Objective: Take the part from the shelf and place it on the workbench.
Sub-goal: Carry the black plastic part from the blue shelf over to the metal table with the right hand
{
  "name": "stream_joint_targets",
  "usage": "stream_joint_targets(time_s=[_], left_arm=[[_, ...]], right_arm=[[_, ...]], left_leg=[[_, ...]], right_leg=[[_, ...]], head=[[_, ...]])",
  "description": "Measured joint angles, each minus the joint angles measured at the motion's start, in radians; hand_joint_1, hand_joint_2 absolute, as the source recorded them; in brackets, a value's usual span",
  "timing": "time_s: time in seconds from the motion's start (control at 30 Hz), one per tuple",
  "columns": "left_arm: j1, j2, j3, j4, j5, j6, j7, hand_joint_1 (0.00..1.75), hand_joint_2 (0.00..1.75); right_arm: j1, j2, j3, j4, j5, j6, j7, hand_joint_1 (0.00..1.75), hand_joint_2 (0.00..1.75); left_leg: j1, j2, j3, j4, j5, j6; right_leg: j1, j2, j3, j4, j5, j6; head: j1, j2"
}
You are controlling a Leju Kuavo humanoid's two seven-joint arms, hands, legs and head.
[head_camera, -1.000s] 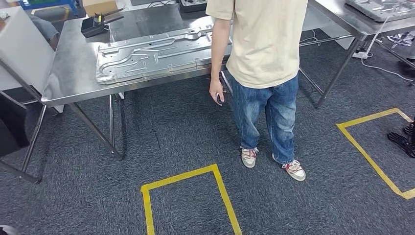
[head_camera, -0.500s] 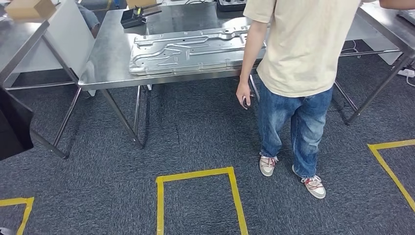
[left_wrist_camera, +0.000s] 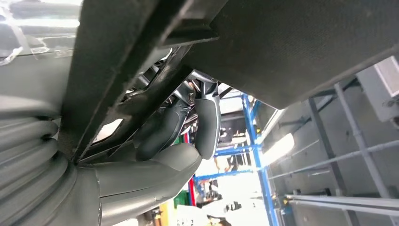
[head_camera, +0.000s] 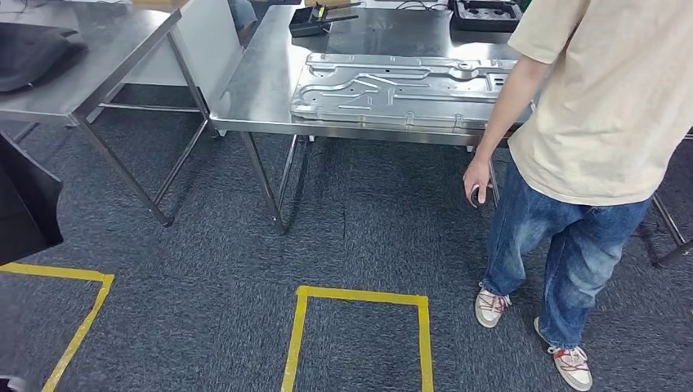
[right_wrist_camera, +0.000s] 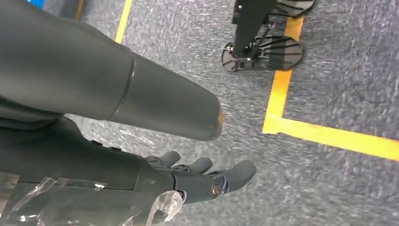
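A flat black part (left_wrist_camera: 282,42) is gripped at its edge by my left hand (left_wrist_camera: 155,155), thumb on one face and dark fingers (left_wrist_camera: 207,122) on the other. In the head view the same black part (head_camera: 24,204) juts in at the left edge, above the carpet. The steel workbench (head_camera: 261,90) stands ahead, centre to right, bearing a large stamped metal plate (head_camera: 400,86). My right hand (right_wrist_camera: 188,179) hangs over the carpet with its fingers stretched out, holding nothing.
A person (head_camera: 605,122) stands at the workbench's right end, a small dark object in the lowered hand (head_camera: 476,181). A second steel table (head_camera: 106,41) with a black item (head_camera: 33,49) stands at left. Yellow tape squares (head_camera: 359,296) mark the carpet.
The camera has turned: the workbench and the person have slid right in the picture and the second table has come in at left. The black part stays at the left edge.
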Motion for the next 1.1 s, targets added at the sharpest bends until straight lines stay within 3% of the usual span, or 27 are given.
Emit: stream_joint_targets(time_s=[0.07, 0.13, 0.2, 0.27, 0.3, 0.33, 0.4, 0.47, 0.5, 0.63, 0.7, 0.77, 0.8, 0.83, 0.87, 0.93, 0.97, 1.03, 1.1], left_arm=[[0.001, 0.007, -0.003, 0.0, 0.017, -0.007, -0.008, 1.75, 1.75], [0.004, 0.018, -0.006, -0.001, 0.069, -0.026, -0.025, 1.75, 1.75], [0.006, 0.03, -0.01, -0.002, 0.128, -0.05, -0.052, 1.75, 1.75], [0.008, 0.037, -0.012, -0.002, 0.162, -0.064, -0.072, 1.75, 1.75], [0.01, 0.039, -0.012, -0.002, 0.171, -0.067, -0.077, 1.75, 1.75], [0.011, 0.041, -0.012, -0.002, 0.176, -0.068, -0.08, 1.75, 1.75], [0.011, 0.047, -0.012, -0.002, 0.179, -0.068, -0.084, 1.75, 1.75], [0.01, 0.055, -0.012, -0.002, 0.18, -0.069, -0.087, 1.75, 1.75], [0.01, 0.058, -0.012, -0.003, 0.181, -0.069, -0.089, 1.75, 1.75], [0.011, 0.063, -0.013, -0.006, 0.181, -0.07, -0.092, 1.75, 1.75], [0.012, 0.064, -0.013, -0.008, 0.181, -0.07, -0.092, 1.75, 1.75], [0.012, 0.064, -0.015, -0.009, 0.181, -0.071, -0.092, 1.75, 1.75], [0.013, 0.064, -0.016, -0.009, 0.181, -0.071, -0.092, 1.75, 1.75], [0.015, 0.064, -0.017, -0.009, 0.181, -0.072, -0.092, 1.75, 1.75], [0.016, 0.064, -0.018, -0.009, 0.181, -0.074, -0.092, 1.75, 1.75], [0.017, 0.064, -0.02, -0.009, 0.181, -0.075, -0.092, 1.75, 1.75], [0.017, 0.064, -0.021, -0.009, 0.181, -0.076, -0.092, 1.75, 1.75], [0.017, 0.066, -0.021, -0.009, 0.182, -0.076, -0.092, 1.75, 1.75], [0.018, 0.069, -0.022, -0.01, 0.182, -0.076, -0.092, 1.75, 1.75]], right_arm=[[-0.008, 0.001, 0.0, 0.0, -0.009, 0.0, -0.004, 0.0, 0.0], [-0.01, 0.002, 0.0, 0.0, -0.017, 0.0, -0.01, 0.0, 0.0], [-0.007, 0.002, -0.001, 0.0, -0.021, 0.0, -0.015, 0.0, 0.0], [-0.001, 0.001, -0.002, 0.0, -0.022, 0.0, -0.016, 0.0, 0.0], [0.001, 0.0, -0.002, 0.0, -0.022, 0.0, -0.016, 0.0, 0.0], [0.002, 0.0, -0.002, 0.0, -0.023, 0.0, -0.016, 0.0, 0.0], [0.002, 0.0, -0.003, 0.0, -0.023, 0.0, -0.016, 0.0, 0.0], [0.0, 0.001, -0.003, 0.0, -0.023, 0.0, -0.016, 0.0, 0.0], [0.0, 0.002, -0.003, 0.0, -0.023, 0.0, -0.016, 0.0, 0.0], [-0.001, 0.0, -0.003, 0.0, -0.022, 0.0, -0.016, 0.0, 0.0], [-0.002, 0.0, -0.003, 0.0, -0.022, 0.001, -0.016, 0.0, 0.0], [-0.002, 0.0, -0.002, 0.0, -0.02, 0.002, -0.017, 0.0, 0.0], [-0.001, 0.0, -0.002, 0.0, -0.019, 0.003, -0.017, 0.0, 0.0], [0.0, 0.0, -0.002, 0.0, -0.019, 0.003, -0.017, 0.0, 0.0], [0.002, 0.0, -0.002, 0.0, -0.017, 0.003, -0.017, 0.0, 0.0], [0.006, -0.001, -0.002, 0.0, -0.015, 0.003, -0.017, 0.0, 0.0], [0.008, -0.001, -0.002, 0.0, -0.014, 0.003, -0.018, 0.0, 0.0], [0.008, -0.002, -0.002, 0.0, -0.014, 0.003, -0.019, 0.0, 0.0], [0.005, 0.0, -0.002, 0.0, -0.013, 0.003, -0.019, 0.0, 0.0]], left_leg=[[0.002, -0.01, -0.002, -0.001, 0.0, -0.01], [0.001, 0.024, -0.017, 0.032, -0.019, -0.019], [0.0, 0.077, -0.07, 0.144, -0.075, -0.03], [0.004, 0.098, -0.142, 0.284, -0.129, -0.037], [0.006, 0.102, -0.161, 0.318, -0.133, -0.037], [0.007, 0.103, -0.16, 0.311, -0.117, -0.036], [0.005, 0.109, -0.097, 0.183, -0.044, -0.027], [-0.005, 0.123, -0.031, 0.047, -0.001, -0.013], [-0.01, 0.128, -0.015, 0.014, 0.003, -0.007], [-0.006, 0.118, 0.007, -0.007, -0.008, 0.012], [-0.002, 0.116, 0.022, -0.011, -0.013, 0.02], [-0.002, 0.114, 0.03, -0.01, -0.021, 0.026], [-0.003, 0.111, 0.035, -0.01, -0.027, 0.026], [-0.002, 0.108, 0.042, -0.01, -0.033, 0.025], [-0.002, 0.104, 0.052, -0.01, -0.041, 0.023], [0.0, 0.099, 0.072, -0.01, -0.057, 0.017], [-0.001, 0.098, 0.084, -0.01, -0.065, 0.012], [-0.003, 0.097, 0.097, -0.007, -0.082, -0.001], [-0.005, 0.097, 0.1, 0.007, -0.087, -0.013]], right_leg=[[0.002, -0.011, 0.002, -0.005, 0.001, -0.012], [0.0, -0.023, 0.004, -0.007, 0.002, -0.024], [0.0, -0.034, 0.006, -0.008, -0.002, -0.033], [0.001, -0.044, 0.008, -0.008, -0.007, -0.037], [0.002, -0.049, 0.01, -0.008, -0.01, -0.037], [0.002, -0.052, 0.015, -0.008, -0.013, -0.036], [0.002, -0.057, 0.029, -0.008, -0.022, -0.032], [0.005, -0.062, 0.042, -0.01, -0.033, -0.024], [0.006, -0.064, 0.046, -0.012, -0.037, -0.019], [0.006, -0.069, 0.053, 0.014, -0.042, 0.001], [0.006, -0.064, 0.01, 0.096, -0.08, 0.008], [0.005, -0.061, -0.077, 0.231, -0.13, 0.014], [0.005, -0.061, -0.114, 0.276, -0.139, 0.016], [0.005, -0.061, -0.137, 0.291, -0.131, 0.016], [0.005, -0.061, -0.137, 0.263, -0.101, 0.016], [0.005, -0.061, -0.101, 0.142, -0.017, 0.012], [0.006, -0.06, -0.08, 0.081, 0.012, 0.008], [0.009, -0.06, -0.054, 0.013, 0.034, -0.002], [0.008, -0.062, -0.046, 0.015, 0.025, -0.016]], head=[[0.0, 0.0], [-0.003, 0.0], [-0.007, 0.0], [-0.009, 0.0], [-0.009, 0.0], [-0.009, 0.0], [-0.009, 0.0], [-0.009, 0.0], [-0.009, 0.0], [-0.007, 0.0], [-0.004, 0.0], [-0.002, 0.0], [-0.001, 0.0], [-0.001, 0.0], [-0.001, 0.0], [-0.001, 0.0], [-0.002, 0.0], [-0.002, 0.0], [-0.002, 0.0]])
